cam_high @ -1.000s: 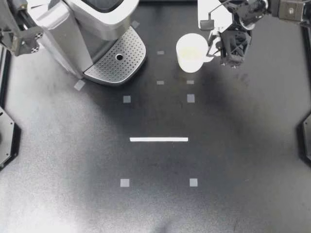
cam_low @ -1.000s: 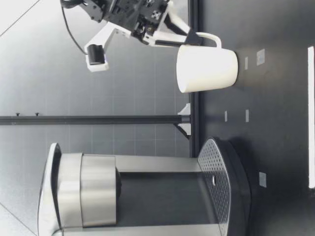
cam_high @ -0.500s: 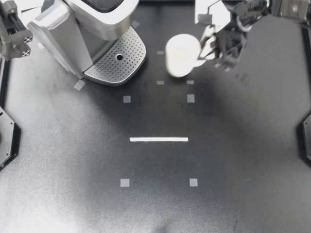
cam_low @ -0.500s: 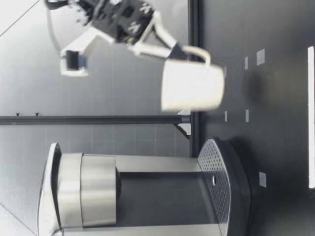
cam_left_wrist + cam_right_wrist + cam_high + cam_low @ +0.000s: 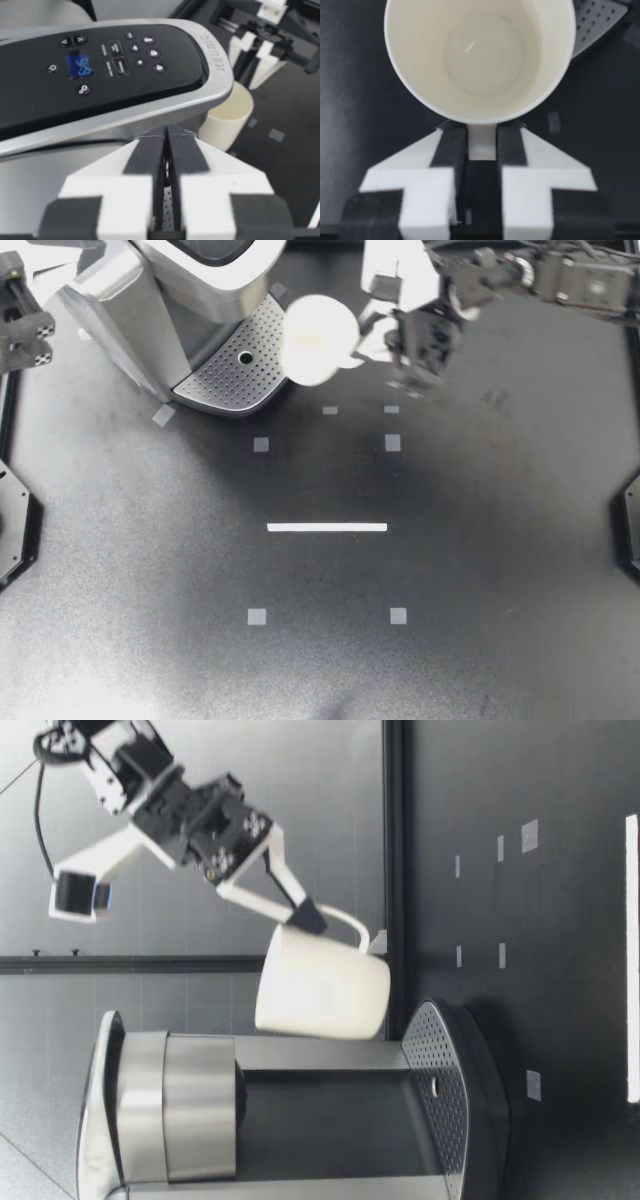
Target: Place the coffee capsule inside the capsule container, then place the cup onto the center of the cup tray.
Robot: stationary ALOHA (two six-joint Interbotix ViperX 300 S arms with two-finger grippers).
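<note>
A white cup [image 5: 318,337] hangs in the air at the right edge of the coffee machine's perforated cup tray [image 5: 235,370]. My right gripper [image 5: 368,342] is shut on the cup's handle. In the low view the cup [image 5: 320,990] is off the table, slightly tilted, beside the tray [image 5: 450,1080], with my right gripper [image 5: 305,917] above it. The right wrist view shows the handle [image 5: 481,142] pinched between the fingers and the cup [image 5: 480,60] with nothing inside it. My left gripper [image 5: 167,150] is shut on nothing to the left of the coffee machine. No capsule shows.
The silver coffee machine [image 5: 170,290] fills the back left corner. My left arm [image 5: 20,310] stays at the left edge. White tape squares [image 5: 392,443] and a white strip [image 5: 327,527] mark the black table [image 5: 450,570].
My right gripper has lifted the cup off the table and carried it left, from the table's right side to the edge of the cup tray.
</note>
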